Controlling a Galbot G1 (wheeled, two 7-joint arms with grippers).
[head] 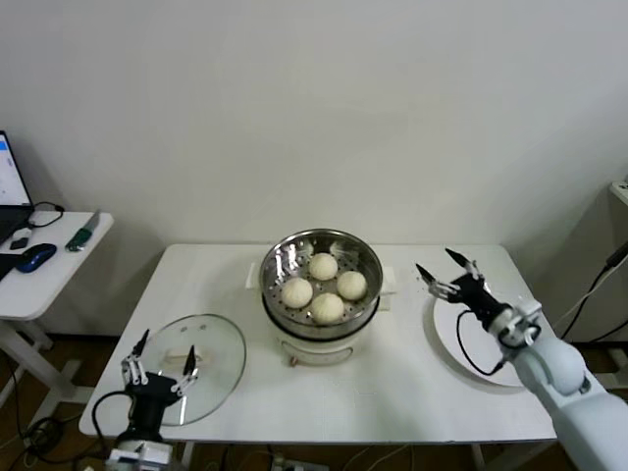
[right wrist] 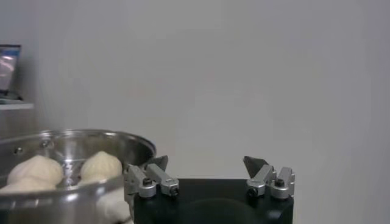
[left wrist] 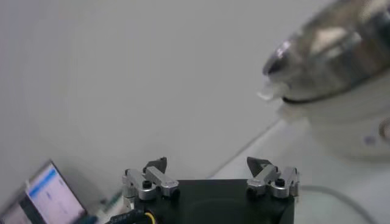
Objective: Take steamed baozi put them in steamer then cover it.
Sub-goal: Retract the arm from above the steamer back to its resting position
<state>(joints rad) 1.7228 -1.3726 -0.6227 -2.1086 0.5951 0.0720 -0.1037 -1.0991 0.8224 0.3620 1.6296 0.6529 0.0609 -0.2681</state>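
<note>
Several cream-white steamed baozi [head: 324, 287] lie inside the shiny steel steamer [head: 280, 265] on its white cooker base, at the table's middle. In the right wrist view three baozi [right wrist: 36, 169] show over the steamer rim [right wrist: 91, 137]. A glass lid [head: 211, 343] lies flat on the table's near left part. My left gripper [head: 165, 355] hangs open well above the lid's left part, holding nothing. My right gripper [head: 442, 270] is open and empty, raised over the white plate [head: 456, 348] to the right of the steamer. In the left wrist view the steamer [left wrist: 341, 55] stands to the upper right of the left gripper [left wrist: 208, 165].
A side desk [head: 59, 265] at the far left carries a laptop [head: 10, 191], a mouse [head: 35, 257] and small items. The white table [head: 392, 392] ends close behind the steamer at a plain wall. Cables hang below the table's front edge.
</note>
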